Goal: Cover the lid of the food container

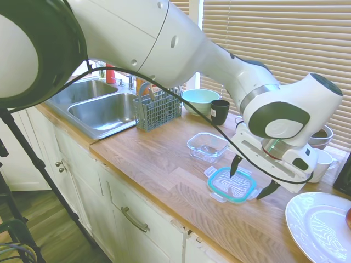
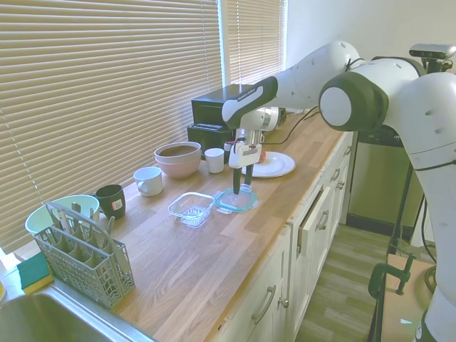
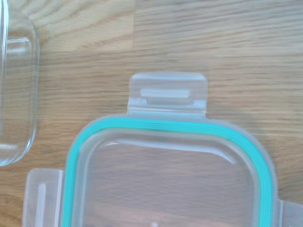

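The lid lies flat on the wooden counter: clear plastic with a teal rim and clear snap tabs, also seen from the other side. The food container, a shallow clear dish, stands uncovered just beside it. My gripper hangs open low over the lid, one fingertip above its middle and the other at its edge; it holds nothing. The wrist view shows the lid's teal rim and one tab close up, with the food container's wall at the side.
A white plate lies close beyond the lid. A black mug, a light green bowl and a grey utensil caddy stand behind the container, by the sink. Near the blinds are a pink bowl and white mugs.
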Controlling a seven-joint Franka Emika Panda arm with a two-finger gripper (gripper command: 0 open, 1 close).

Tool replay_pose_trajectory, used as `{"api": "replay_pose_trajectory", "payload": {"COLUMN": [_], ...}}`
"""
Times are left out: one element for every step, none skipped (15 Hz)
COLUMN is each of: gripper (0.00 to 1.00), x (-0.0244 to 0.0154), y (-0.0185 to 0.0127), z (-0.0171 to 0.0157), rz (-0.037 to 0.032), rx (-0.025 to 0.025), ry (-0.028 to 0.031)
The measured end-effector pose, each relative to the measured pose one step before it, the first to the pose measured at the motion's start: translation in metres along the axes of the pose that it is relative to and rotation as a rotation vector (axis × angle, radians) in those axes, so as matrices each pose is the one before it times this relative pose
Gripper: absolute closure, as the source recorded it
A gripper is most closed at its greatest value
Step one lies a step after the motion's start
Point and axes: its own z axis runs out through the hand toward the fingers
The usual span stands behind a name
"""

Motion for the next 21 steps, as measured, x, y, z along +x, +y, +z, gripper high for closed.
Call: {"api": "replay_pose_trajectory", "payload": {"gripper": [0.00, 0.00, 0.00, 1.00, 1.00, 1.00, 1.00, 1.00, 1.00, 1.00, 1.00, 1.00, 1.00, 1.00, 1.00, 1.00, 1.00, 1.00, 1.00, 1.00, 1.00], "x": [-0.00042, -0.00086, -0.00116, -0.00027, -0.00006, 0.00006, 0.00016, 0.00005, 0.00012, 0.00008, -0.00012, -0.00019, -0.00020, -0.00024, -0.00017, -0.00015, -0.00010, -0.00011, -0.00007, -0.00011, -0.00018], "y": [0.00071, 0.00069, 0.00131, -0.00005, 0.00021, 0.00044, 0.00068, 0.00046, 0.00057, 0.00067, 0.00091, 0.00072, 0.00058, 0.00040, 0.00055, 0.00089, 0.00116, 0.00133, 0.00117, 0.00063, 0.00033], "z": [0.00021, 0.00116, 0.00302, 0.00020, 0.00013, -0.00011, -0.00014, 0.00004, -0.00001, 0.00008, 0.00072, 0.00083, 0.00086, 0.00092, 0.00077, 0.00087, 0.00081, 0.00086, 0.00062, 0.00059, 0.00066], "rz": [0.00413, 0.00353, 0.00335, 0.00111, 0.00056, 0.00173, 0.00315, 0.00233, 0.00290, 0.00181, 0.00154, 0.00176, 0.00231, 0.00230, 0.00263, 0.00307, 0.00320, 0.00341, 0.00245, 0.00120, 0.00060], "rx": [0.00689, 0.00627, 0.00181, 0.00263, 0.00050, 0.00249, 0.00488, 0.00361, 0.00455, 0.00180, -0.00007, 0.00081, 0.00248, 0.00302, 0.00343, 0.00312, 0.00268, 0.00239, 0.00116, 0.00008, -0.00027], "ry": [-0.00619, -0.00957, -0.01018, -0.00272, -0.00061, -0.00064, -0.00042, -0.00056, -0.00038, -0.00043, -0.00163, -0.00190, -0.00197, -0.00210, -0.00203, -0.00219, -0.00197, -0.00217, -0.00155, -0.00132, -0.00134]}}
